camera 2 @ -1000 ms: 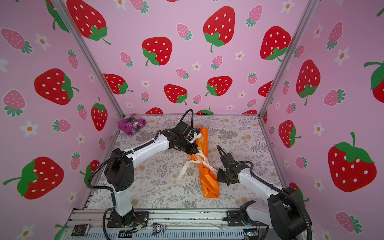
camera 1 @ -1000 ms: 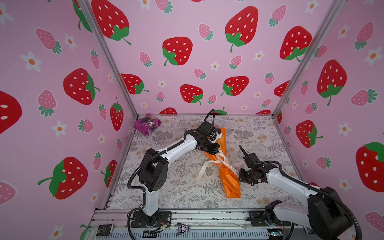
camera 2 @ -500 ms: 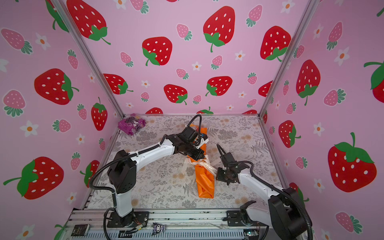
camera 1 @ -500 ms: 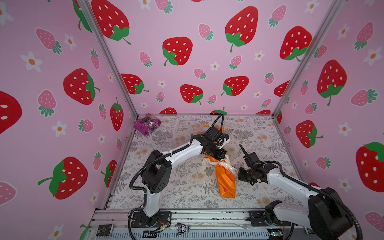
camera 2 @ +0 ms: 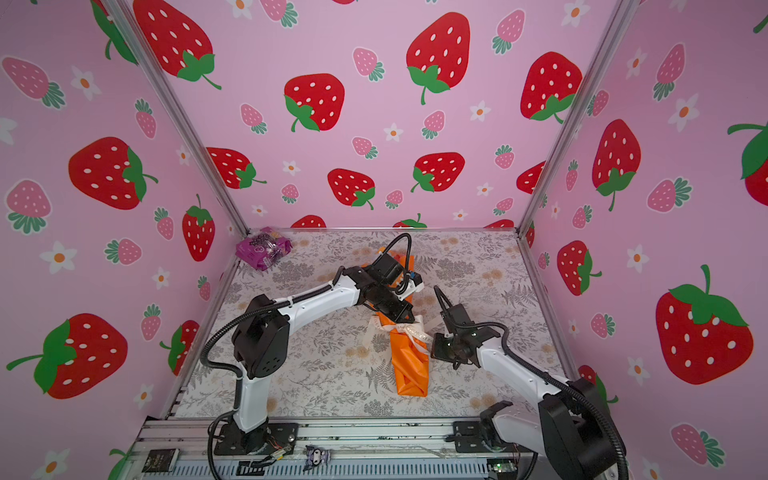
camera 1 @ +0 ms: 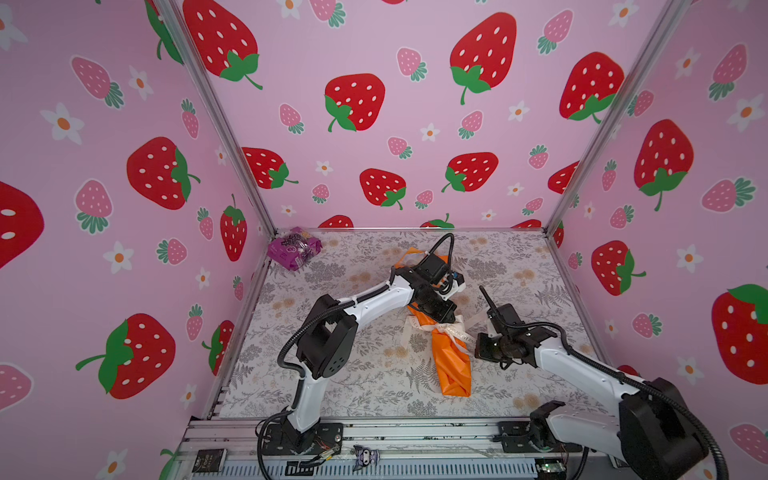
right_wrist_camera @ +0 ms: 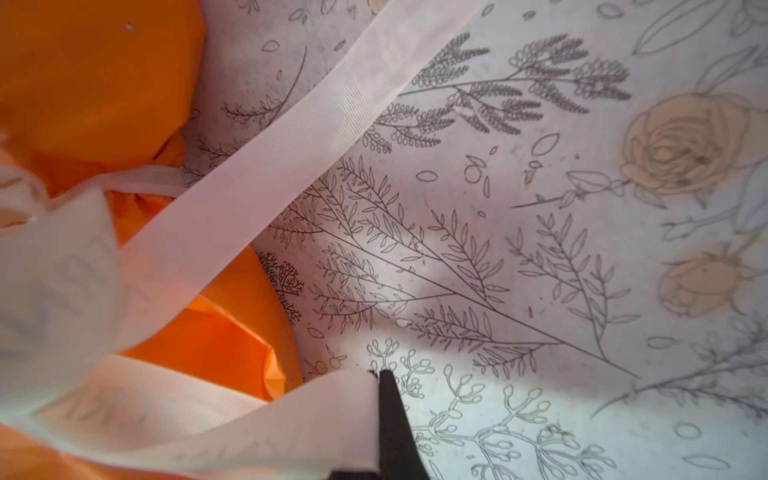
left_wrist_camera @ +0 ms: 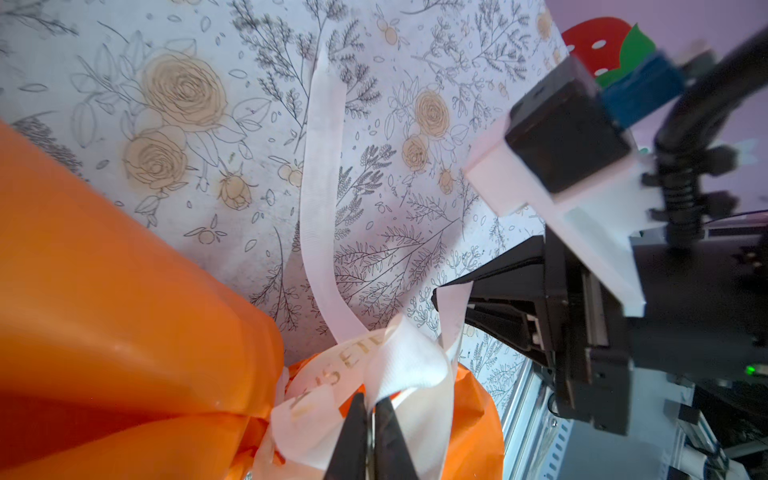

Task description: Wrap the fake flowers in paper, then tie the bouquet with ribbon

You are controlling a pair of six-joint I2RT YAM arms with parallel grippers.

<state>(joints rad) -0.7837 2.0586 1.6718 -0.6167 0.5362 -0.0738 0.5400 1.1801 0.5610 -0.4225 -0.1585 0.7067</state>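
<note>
Orange bouquet (camera 1: 453, 365) | L claw (left_wrist_camera: 371, 405) pinching ribbon (left_wrist_camera: 320, 187): wrist cam only

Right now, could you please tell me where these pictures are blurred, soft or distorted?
Right wrist view: the ribbon nearest the lens is blurred, the floral mat sharp. Left wrist view: the orange wrapping is soft, the mat print crisp. In both top views the wide-angle lens splays the corner posts outward.
</note>
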